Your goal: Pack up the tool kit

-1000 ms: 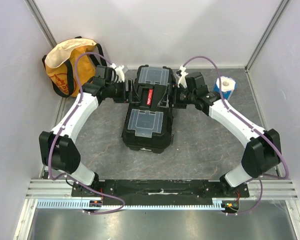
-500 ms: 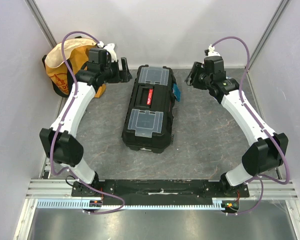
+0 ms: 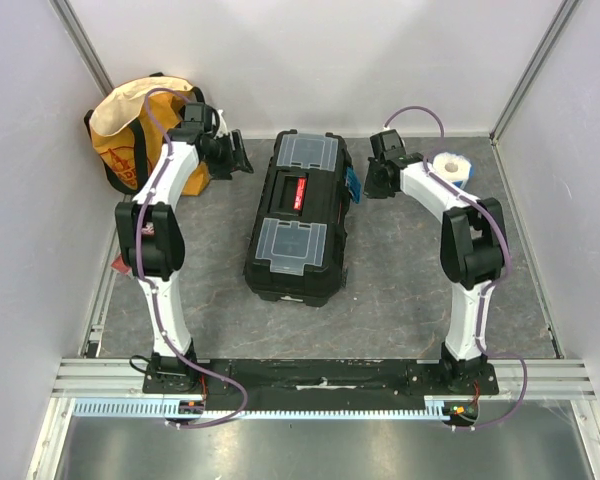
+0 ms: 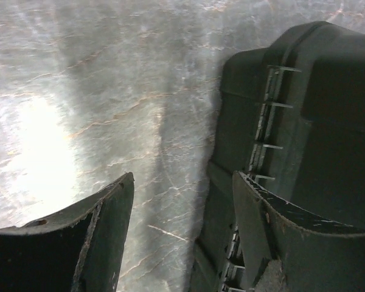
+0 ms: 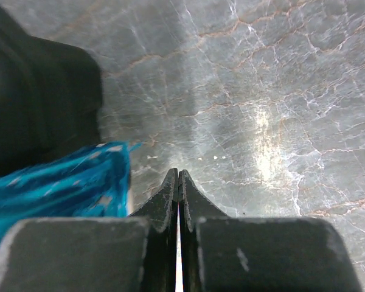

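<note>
The tool kit (image 3: 298,220), a black toolbox with two clear lids and a red-marked handle, lies shut in the middle of the grey floor. My left gripper (image 3: 234,158) hangs open just left of its far end, with only bare floor between the jaws. In the left wrist view the left gripper (image 4: 182,182) shows the toolbox wall (image 4: 316,109) beside its right finger (image 4: 261,225). My right gripper (image 3: 373,183) is shut on nothing, just right of the box's blue latch (image 3: 353,187). In the right wrist view the right gripper (image 5: 178,173) has a blurred blue latch (image 5: 61,182) at its left.
A yellow-orange fabric bag (image 3: 130,135) with black straps leans in the far left corner, close behind the left arm. A white roll with a blue side (image 3: 450,167) stands at the far right, next to the right arm. White walls enclose the floor on three sides.
Both grippers left the toolbox's middle, swung outward and upward, then dropped back beside its far end. Both arms now reach forward over the floor. The right gripper went from open to shut.
</note>
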Robot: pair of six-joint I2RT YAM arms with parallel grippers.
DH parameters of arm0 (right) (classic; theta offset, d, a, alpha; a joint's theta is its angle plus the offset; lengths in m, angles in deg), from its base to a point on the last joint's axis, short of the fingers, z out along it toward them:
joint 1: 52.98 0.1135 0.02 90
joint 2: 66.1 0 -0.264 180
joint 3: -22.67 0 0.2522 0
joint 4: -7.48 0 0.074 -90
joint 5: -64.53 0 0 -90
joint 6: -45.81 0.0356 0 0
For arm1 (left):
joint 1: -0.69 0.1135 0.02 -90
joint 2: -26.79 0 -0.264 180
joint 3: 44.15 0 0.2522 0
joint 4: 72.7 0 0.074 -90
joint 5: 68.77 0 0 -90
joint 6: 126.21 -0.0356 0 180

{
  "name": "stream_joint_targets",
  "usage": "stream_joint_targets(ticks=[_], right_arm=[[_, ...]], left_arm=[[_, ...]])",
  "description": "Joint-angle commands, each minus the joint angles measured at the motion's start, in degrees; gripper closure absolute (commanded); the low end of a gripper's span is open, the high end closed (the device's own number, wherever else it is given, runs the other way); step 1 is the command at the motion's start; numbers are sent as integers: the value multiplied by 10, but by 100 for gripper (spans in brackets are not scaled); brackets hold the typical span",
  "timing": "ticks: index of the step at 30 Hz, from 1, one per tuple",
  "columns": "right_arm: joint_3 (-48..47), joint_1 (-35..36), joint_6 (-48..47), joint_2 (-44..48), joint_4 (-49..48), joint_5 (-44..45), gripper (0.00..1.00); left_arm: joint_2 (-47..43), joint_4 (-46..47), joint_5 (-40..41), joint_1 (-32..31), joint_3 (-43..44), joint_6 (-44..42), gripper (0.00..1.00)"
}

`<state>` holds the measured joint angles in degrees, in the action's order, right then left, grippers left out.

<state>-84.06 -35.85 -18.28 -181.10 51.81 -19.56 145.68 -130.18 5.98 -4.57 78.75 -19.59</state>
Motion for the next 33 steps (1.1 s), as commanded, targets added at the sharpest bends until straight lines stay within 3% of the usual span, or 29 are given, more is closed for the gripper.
stream_joint_targets(ticks=[1, 9, 15, 19, 25, 33], right_arm=[[-55, 0, 1, -37, 11, 2, 100], [-102, 2, -24, -98, -31, -57, 100], [-99, 6, -43, -106, -64, -166, 100], [-86, 5, -37, -102, -69, -177, 100], [-65, 2, -6, -89, -72, -144, 100], [-52, -1, 10, -86, -74, -145, 100]], left_arm=[[24, -12, -87, -4, 60, 0, 28], [44, 0, -173, -18, 53, 3, 29], [28, 5, -258, -27, 2, -16, 33], [5, 15, -245, -25, -14, 12, 36], [-94, 66, -117, -18, -11, 60, 35], [-140, 139, -212, -19, -66, 56, 29]])
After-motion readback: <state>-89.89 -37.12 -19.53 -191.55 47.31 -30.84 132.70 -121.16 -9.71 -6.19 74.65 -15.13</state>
